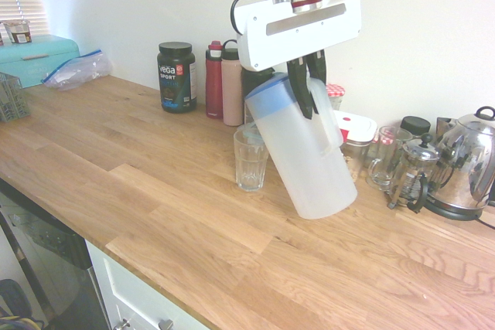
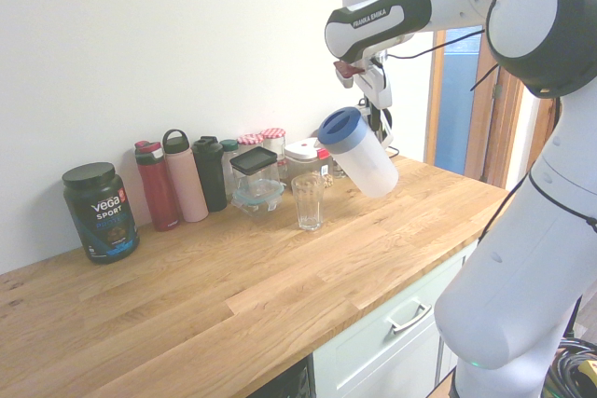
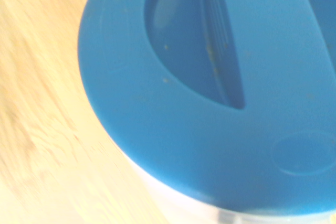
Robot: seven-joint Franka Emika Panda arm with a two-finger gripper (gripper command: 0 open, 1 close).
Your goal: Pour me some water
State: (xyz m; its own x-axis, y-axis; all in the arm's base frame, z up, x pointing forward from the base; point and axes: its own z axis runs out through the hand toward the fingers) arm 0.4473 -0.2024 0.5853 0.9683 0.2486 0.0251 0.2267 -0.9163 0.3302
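pitcher [image 1: 305, 156] handle clamped in gripper [image 1: 308, 90], tilted

The big dark tub [image 1: 177, 76] far off to one side of the jaws, by the wall, says "vega SPORT" in white letters. The white robot arm [image 2: 378, 16] above the jaws says "FRANKA EMIKA".

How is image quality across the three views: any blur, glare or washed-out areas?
First exterior view: sharp, slightly washed out, kettle glinting. Second exterior view: sharp, evenly lit, bright doorway behind the arm. Wrist view: the jug lid fills the frame, soft, and the counter beside it is smeared.
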